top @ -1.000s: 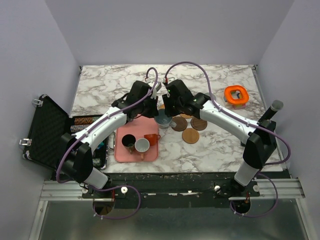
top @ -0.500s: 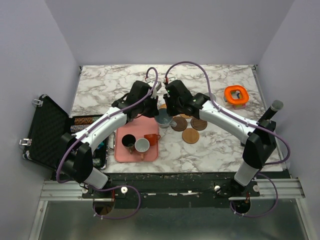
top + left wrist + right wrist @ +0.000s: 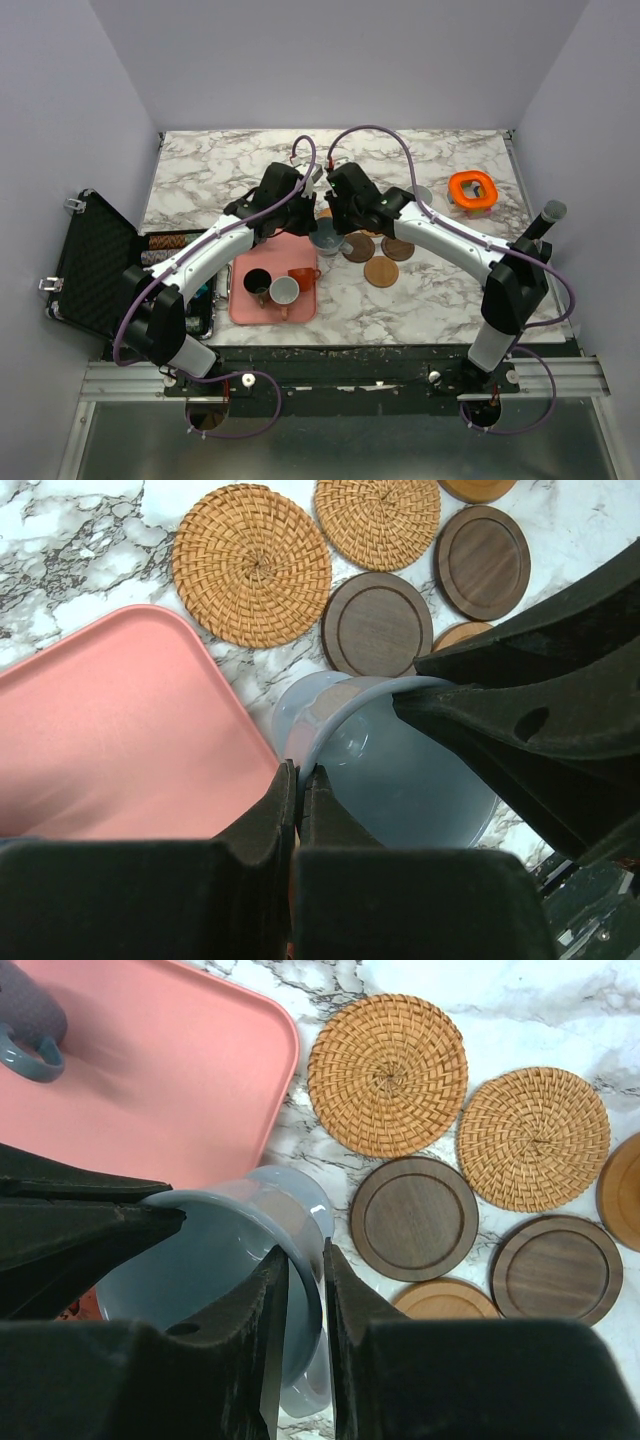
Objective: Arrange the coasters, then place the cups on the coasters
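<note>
Two arms [image 3: 215, 245] [image 3: 440, 230] inward at blue cup [image 3: 325, 238]

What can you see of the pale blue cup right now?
The pale blue cup is a glossy, ceramic-looking round mug, empty, mouth upward; a handle shows. It is between the pink tray and a dark wooden coaster. The left hand pinches its rim on one side; the right hand is closing on the rim wall opposite. Whether it rests on the table or is lifted I cannot tell.
</note>
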You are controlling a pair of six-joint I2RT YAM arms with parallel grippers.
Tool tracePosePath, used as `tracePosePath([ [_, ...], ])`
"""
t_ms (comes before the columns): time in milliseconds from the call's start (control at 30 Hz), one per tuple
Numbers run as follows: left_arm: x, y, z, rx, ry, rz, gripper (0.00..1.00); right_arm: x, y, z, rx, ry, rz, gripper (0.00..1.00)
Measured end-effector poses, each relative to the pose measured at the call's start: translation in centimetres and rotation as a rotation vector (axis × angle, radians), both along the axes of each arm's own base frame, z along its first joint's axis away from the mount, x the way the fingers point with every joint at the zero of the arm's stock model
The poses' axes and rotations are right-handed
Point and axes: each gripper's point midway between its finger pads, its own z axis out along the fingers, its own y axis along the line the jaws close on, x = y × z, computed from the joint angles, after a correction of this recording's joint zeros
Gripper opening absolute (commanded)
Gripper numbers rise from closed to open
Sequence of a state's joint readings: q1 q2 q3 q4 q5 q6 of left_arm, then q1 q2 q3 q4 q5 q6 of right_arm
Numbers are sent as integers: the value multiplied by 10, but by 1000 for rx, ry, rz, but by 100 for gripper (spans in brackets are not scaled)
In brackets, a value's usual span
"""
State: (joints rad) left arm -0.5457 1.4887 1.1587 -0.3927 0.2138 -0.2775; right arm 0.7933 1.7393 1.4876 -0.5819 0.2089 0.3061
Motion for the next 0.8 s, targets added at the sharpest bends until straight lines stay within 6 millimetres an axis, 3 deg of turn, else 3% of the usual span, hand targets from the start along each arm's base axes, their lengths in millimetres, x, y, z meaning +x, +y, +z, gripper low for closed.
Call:
tracePosePath([
  [133,0,0,-1,1,-2,2,0,0,0,-4,-12,0,-4,27],
  [300,1,1,-1,4,-6,5,0,-1,-1,-7,-24,9,-3,1],
  [433,4,2,-1,6,-17,11,2,-3,0,-8,-23,19,5,1],
  [467,4,2,-1,6,-17,11,17,-3,0,-8,-23,19,5,1],
  [633,5,1,5,-5,-34,13,66,-3,-6,-6,-42,1,5,1],
  [800,4,4,38,-38,-131,14,94,4,-34,-7,-93,-7,-14,1],
])
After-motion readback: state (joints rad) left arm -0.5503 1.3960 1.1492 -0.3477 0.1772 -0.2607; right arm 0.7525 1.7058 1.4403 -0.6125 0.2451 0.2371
